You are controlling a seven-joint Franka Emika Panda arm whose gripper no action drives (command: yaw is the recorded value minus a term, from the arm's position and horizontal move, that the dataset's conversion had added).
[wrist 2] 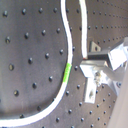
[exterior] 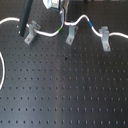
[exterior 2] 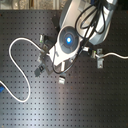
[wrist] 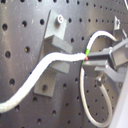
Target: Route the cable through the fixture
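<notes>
A white cable (exterior: pixel 47 34) runs across the black perforated board past three grey fixtures: the left one (exterior: pixel 32 31), the middle one (exterior: pixel 71 34) and the right one (exterior: pixel 105 36). It carries a green mark (exterior: pixel 59 30) and a blue mark (exterior: pixel 90 23). My gripper (exterior: pixel 61 16) hangs at the board's far side, between the left and middle fixtures, shut on the cable. In the first wrist view the fingers (wrist: pixel 102 56) pinch the cable (wrist: pixel 55 61) away from its green mark, beside a fixture (wrist: pixel 54 44). The second wrist view shows the cable (wrist 2: pixel 67 75) next to the fingers (wrist 2: pixel 97 65).
The cable's slack forms a wide loop (exterior 2: pixel 15 75) on the second exterior view's left and reaches the first exterior view's left edge (exterior: pixel 3 70). A dark post (exterior: pixel 25 20) leans over the left fixture. The arm's body (exterior 2: pixel 68 37) hides the middle fixtures in the second exterior view.
</notes>
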